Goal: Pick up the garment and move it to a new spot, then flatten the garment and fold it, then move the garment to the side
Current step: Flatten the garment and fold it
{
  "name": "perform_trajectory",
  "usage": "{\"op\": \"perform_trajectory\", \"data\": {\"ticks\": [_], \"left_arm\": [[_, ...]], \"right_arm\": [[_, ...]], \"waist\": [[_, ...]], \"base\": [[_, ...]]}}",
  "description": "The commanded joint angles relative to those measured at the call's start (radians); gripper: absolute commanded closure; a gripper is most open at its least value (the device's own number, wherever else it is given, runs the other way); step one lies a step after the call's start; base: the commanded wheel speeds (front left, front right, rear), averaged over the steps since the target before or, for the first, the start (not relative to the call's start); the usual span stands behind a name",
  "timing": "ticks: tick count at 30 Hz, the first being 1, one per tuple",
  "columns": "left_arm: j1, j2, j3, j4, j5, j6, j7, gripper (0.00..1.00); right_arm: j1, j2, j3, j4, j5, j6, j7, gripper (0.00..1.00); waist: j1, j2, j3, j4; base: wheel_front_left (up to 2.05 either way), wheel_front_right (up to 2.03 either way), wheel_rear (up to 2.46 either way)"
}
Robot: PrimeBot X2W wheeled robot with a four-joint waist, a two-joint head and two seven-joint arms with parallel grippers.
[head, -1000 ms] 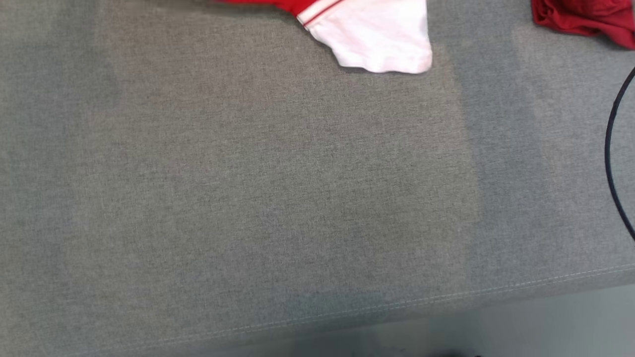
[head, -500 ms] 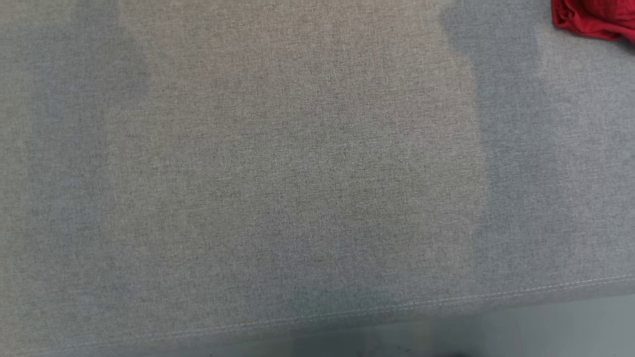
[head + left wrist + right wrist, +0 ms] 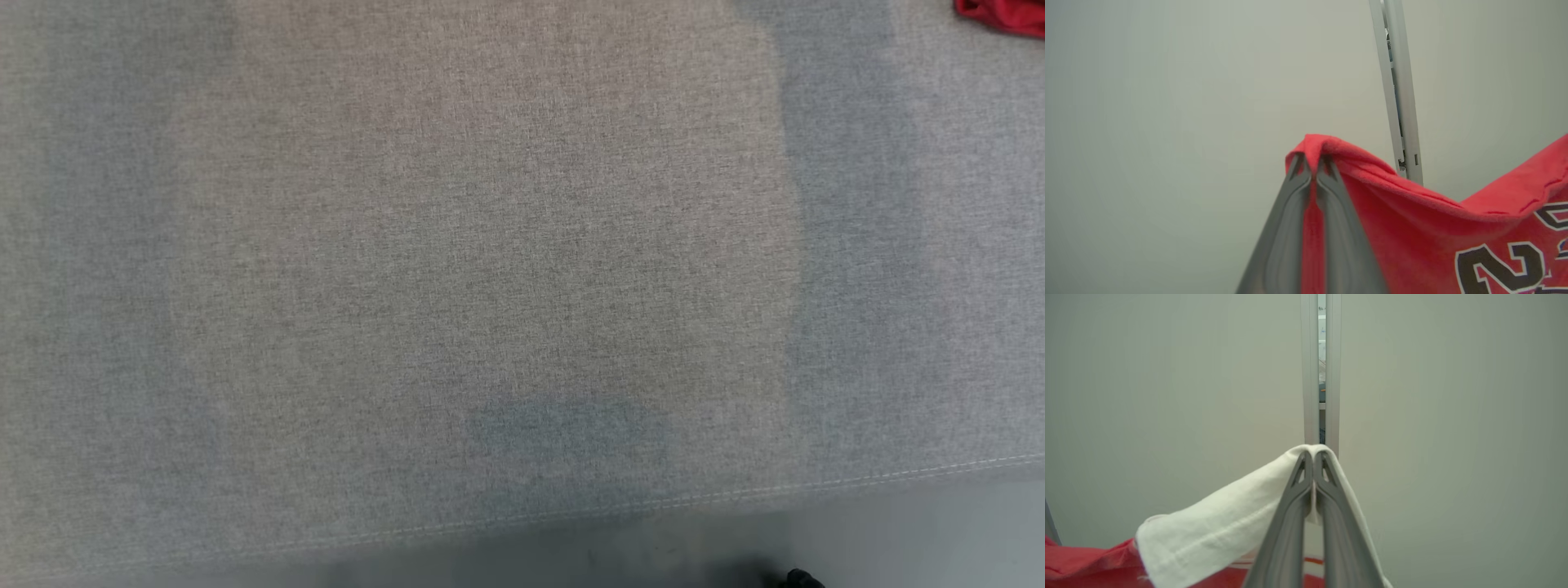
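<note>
left gripper point(image 3: 1312, 165): clamped on a fold of the red garment point(image 3: 1412, 228) | garment: hangs to the right, black-and-white numerals | behind: pale wall point(image 3: 1167, 122), grey upright rail point(image 3: 1398, 90)

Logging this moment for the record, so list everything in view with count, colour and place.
shirt: one, red with a black-and-white number and a white sleeve, held up by both grippers in front of the wall
cloth: one, red, far right corner of the head view, on the surface
surface: one, grey fabric, across the head view
floor: one strip, pale grey, past the surface's stitched near edge
post: one per wrist view, pale metal, upright against the wall
wall: one, pale, behind the shirt
left gripper: one, dark grey, shut on the shirt's red edge
right gripper: one, dark grey, shut on the shirt's white sleeve
</note>
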Motion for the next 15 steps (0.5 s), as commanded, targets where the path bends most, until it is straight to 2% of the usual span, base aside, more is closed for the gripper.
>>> {"op": "perform_trajectory", "data": {"ticks": [1, 8, 15], "left_arm": [[0.031, 0.002, 0.007, 0.001, -0.011, -0.006, -0.007, 1.0], [0.16, 0.034, 0.084, -0.11, 0.004, -0.017, -0.007, 1.0], [0.407, 0.074, 0.22, -0.247, -0.011, -0.019, -0.007, 1.0]], "right_arm": [[0.032, 0.018, -0.005, -0.018, -0.013, 0.0, -0.003, 1.0], [0.145, 0.047, 0.022, -0.092, 0.004, 0.0, -0.003, 1.0], [0.331, 0.034, 0.144, -0.144, 0.15, 0.0, -0.002, 1.0]], "waist": [[0.0, 0.0, 0.022, 0.0], [0.0, 0.0, 0.025, 0.002], [0.0, 0.0, -0.056, -0.003]], "base": [[0.0, 0.0, 0.0], [0.0, 0.0, 0.0], [0.0, 0.0, 0.0]]}}
